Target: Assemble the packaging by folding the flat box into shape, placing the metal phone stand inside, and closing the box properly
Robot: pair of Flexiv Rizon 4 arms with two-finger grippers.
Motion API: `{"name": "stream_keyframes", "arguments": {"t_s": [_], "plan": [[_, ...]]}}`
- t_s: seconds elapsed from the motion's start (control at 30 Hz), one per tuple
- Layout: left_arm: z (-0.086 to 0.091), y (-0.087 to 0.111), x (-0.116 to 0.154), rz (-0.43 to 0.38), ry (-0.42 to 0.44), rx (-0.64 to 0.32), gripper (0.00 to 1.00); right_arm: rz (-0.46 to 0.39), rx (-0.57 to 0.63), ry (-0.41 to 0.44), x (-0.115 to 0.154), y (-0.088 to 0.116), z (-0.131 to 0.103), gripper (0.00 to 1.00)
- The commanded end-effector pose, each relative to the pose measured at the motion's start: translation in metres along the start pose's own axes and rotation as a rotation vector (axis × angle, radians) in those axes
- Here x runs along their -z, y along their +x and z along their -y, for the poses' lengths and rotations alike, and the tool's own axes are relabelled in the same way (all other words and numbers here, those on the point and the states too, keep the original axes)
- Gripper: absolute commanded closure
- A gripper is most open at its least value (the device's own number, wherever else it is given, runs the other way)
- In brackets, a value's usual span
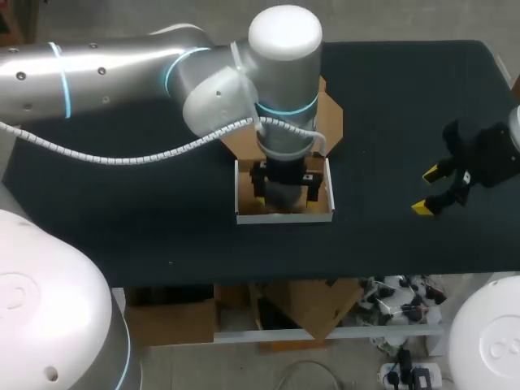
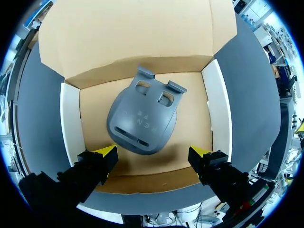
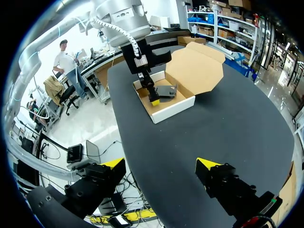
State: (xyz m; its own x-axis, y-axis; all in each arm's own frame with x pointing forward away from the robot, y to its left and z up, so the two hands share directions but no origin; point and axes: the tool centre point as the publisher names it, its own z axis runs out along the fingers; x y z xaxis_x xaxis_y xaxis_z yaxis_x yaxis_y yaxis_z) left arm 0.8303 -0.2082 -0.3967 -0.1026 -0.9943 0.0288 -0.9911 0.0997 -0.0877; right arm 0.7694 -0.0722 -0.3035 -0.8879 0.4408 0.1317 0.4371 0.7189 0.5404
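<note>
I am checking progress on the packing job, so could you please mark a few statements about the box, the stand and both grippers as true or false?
1. The phone stand lies inside the box. True.
2. The lid flap is folded shut. False: it is open, beyond the box's far wall.
3. The left gripper is shut on the phone stand. False: its fingers are open, not gripping it.
4. The right gripper is open and holds nothing. True.

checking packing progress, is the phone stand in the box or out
In. The phone stand lies flat on the floor of the box, inside its white walls; the lid is folded back, open.
</note>
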Motion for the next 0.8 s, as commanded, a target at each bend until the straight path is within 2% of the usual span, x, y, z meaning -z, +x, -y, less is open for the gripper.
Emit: {"name": "stream_keyframes", "arguments": {"t_s": [0.03,0.47,0.8], "plan": [[-0.010,0.003,0.002,0.017,0.010,0.011,0.00,0.000,0.000,-0.001,0.001,0.001,0.000,0.00],[-0.042,0.006,0.003,0.036,-0.005,0.041,0.00,0.000,0.000,-0.001,0.001,0.001,0.000,0.00],[-0.058,0.009,0.005,0.038,-0.015,0.085,0.00,0.000,0.000,-0.001,0.001,0.001,0.000,0.00]]}}
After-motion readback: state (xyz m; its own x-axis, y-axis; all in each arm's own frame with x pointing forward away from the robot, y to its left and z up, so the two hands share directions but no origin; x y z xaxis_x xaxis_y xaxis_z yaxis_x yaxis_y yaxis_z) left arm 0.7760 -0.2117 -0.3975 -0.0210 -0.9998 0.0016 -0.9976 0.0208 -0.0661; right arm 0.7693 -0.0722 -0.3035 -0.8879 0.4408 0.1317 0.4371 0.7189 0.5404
